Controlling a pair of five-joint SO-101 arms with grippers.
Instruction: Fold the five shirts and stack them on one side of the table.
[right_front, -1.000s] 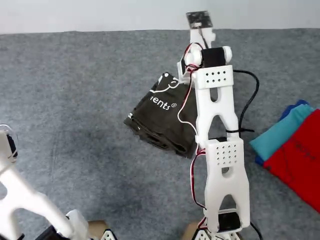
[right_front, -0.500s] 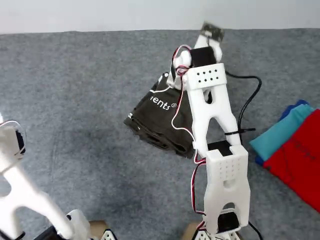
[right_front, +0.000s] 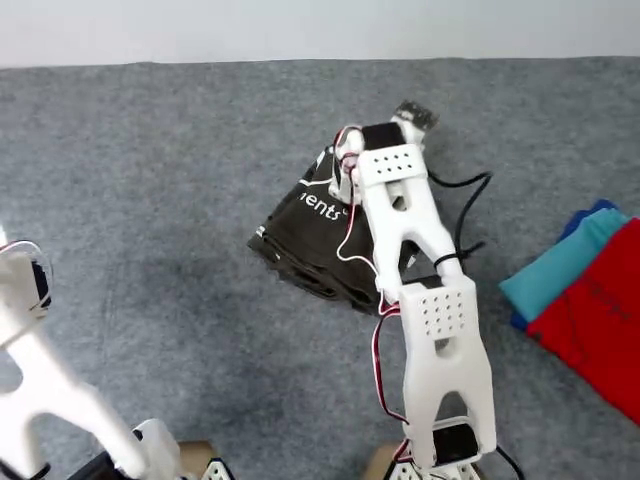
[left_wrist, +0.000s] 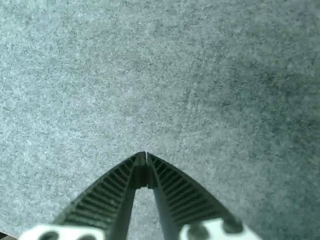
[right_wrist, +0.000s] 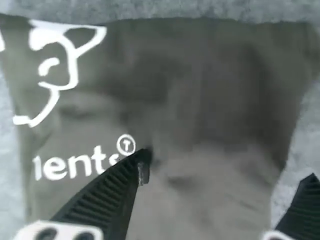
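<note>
**Right arm draws back over the dark shirt, jaws spread wide**

Right arm has pulled its wrist in from beyond the far edge of the dark shirt and now stands over the cloth's far side, while the left arm has hardly stirred at the counter's near left corner. From the wrist camera the right jaws are splayed far apart with nothing between them but shirt. One ribbed tip rests on or just above the fabric beside the white print, and the other hangs out near the cloth's edge. The left jaws are closed tip to tip over bare grey counter, holding nothing.

The dark shirt lies mid-counter as a folded bundle, its layered edges showing along the near side. It is well apart from the red shirt, teal shirt and blue shirt stacked at the right edge.

It looks light, soft and limp, so a pinch on the top layer alone would likely peel the fold open. A better hold seems to be across a folded edge, taking every layer at once. Sliding it toward the stack may disturb it less than lifting.
</note>
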